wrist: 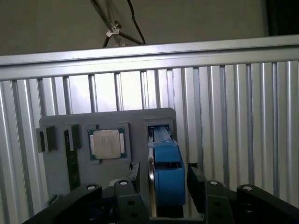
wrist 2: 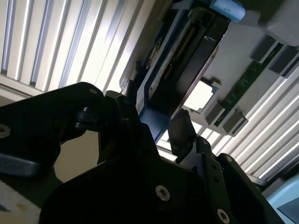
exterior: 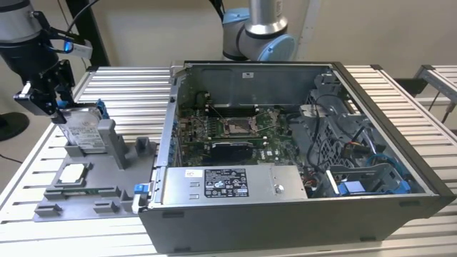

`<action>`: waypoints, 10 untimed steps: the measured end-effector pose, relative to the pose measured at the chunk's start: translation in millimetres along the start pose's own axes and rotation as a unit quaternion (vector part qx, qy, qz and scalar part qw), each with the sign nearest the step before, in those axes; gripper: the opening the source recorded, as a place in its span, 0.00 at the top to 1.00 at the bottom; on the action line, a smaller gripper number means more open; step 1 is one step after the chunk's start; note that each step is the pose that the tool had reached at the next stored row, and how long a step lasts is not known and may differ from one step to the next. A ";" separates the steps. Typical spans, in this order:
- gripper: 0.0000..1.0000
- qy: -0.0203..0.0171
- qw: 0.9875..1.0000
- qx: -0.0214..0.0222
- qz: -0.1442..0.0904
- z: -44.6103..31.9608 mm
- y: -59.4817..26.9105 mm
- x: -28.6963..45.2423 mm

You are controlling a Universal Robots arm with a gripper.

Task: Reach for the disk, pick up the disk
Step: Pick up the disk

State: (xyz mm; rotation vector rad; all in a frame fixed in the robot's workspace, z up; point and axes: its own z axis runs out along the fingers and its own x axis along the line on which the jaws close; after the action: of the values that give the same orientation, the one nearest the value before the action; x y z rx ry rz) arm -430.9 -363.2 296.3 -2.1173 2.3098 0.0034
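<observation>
The gripper [exterior: 59, 113] stands with its black fingers [wrist: 194, 175] apart, straddling the top edge of the disk [exterior: 84, 131] with a small gap on either side. The disk is a flat silver slab with blue plastic rails. It stands on edge in a grey moulded fixture [exterior: 107, 179] at the exterior view's left. A square silver chip [wrist: 107, 143] lies nearby on the fixture. The open computer case [exterior: 300, 225] sits to the right on the ribbed aluminium table [exterior: 128, 85].

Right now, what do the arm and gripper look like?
The arm is a silver-grey tube ending in a black wrist, with black cables alongside. The gripper is black and angular, with two fingers and visible screw heads.
</observation>
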 end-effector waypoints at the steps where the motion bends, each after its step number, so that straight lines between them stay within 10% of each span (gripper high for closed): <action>1: 0.00 0.000 1.000 0.000 0.000 1.7 0.9 0.0; 10: 0.00 0.000 1.000 0.000 -0.001 18.1 1.9 0.1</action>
State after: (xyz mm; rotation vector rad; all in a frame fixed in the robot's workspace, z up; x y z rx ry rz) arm -432.8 -363.0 278.2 -2.1189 2.3078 0.0028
